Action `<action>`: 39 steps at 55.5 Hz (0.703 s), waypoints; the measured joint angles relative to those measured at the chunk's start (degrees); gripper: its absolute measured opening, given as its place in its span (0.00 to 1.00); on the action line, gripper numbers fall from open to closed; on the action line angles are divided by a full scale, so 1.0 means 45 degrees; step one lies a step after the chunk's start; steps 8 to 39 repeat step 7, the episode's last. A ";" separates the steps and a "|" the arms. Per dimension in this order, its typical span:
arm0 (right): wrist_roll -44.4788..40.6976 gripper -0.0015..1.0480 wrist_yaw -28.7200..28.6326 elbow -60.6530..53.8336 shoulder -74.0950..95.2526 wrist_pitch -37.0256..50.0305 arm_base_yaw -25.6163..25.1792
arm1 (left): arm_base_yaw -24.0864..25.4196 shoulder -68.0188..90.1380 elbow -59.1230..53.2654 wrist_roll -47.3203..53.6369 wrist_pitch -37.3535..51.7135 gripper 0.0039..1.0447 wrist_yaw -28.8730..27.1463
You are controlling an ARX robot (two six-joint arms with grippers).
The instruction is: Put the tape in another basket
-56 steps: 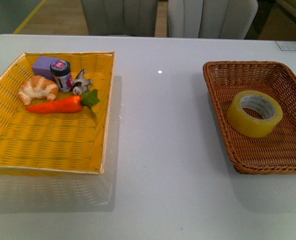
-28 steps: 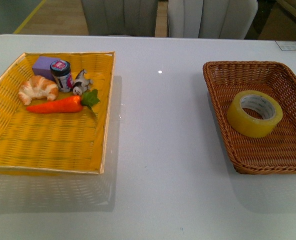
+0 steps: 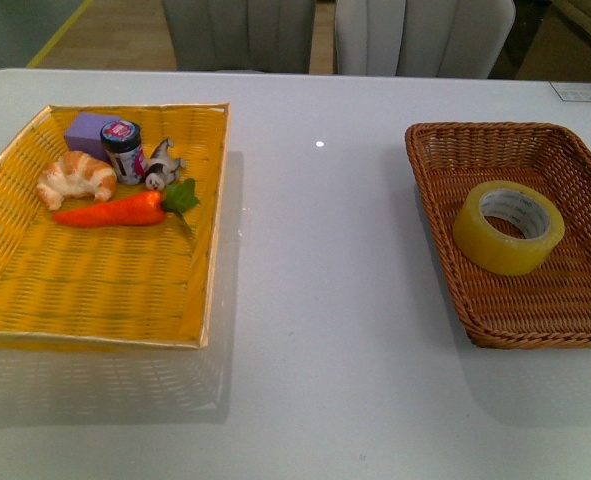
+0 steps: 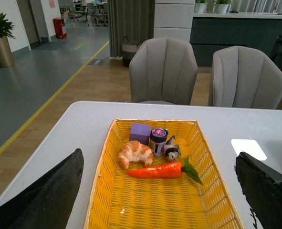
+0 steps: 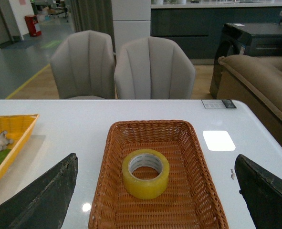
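The tape, a yellowish roll with a white core, lies flat in the brown wicker basket on the right of the white table. It also shows in the right wrist view, inside the basket. My right gripper is open and empty, above and short of the basket, with the tape between its finger lines. My left gripper is open and empty above the near end of the yellow tray. Neither arm shows in the front view.
The yellow woven tray on the left holds a croissant, an orange carrot, a small jar, a purple block and a small toy figure. Bare white table lies between the trays. Grey chairs stand behind.
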 joint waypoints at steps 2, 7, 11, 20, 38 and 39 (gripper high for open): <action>0.0000 0.91 0.0005 0.0000 0.0000 0.0000 0.0000 | 0.0000 0.0000 0.0000 0.0000 0.0000 0.92 -0.0005; -0.0005 0.91 0.0000 0.0000 0.0000 0.0000 0.0000 | 0.0000 0.0000 0.0000 0.0000 0.0000 0.92 0.0000; -0.0005 0.91 0.0000 0.0000 0.0000 0.0000 0.0000 | 0.0000 0.0000 0.0000 0.0000 0.0000 0.92 0.0000; -0.0005 0.91 0.0000 0.0000 0.0000 0.0000 0.0000 | 0.0000 0.0000 0.0000 0.0000 0.0000 0.92 0.0000; -0.0005 0.91 0.0000 0.0000 0.0000 0.0000 0.0000 | 0.0000 0.0000 0.0000 0.0000 0.0000 0.92 0.0000; -0.0005 0.91 0.0000 0.0000 0.0000 0.0000 0.0000 | 0.0000 0.0000 0.0000 0.0000 0.0000 0.92 0.0000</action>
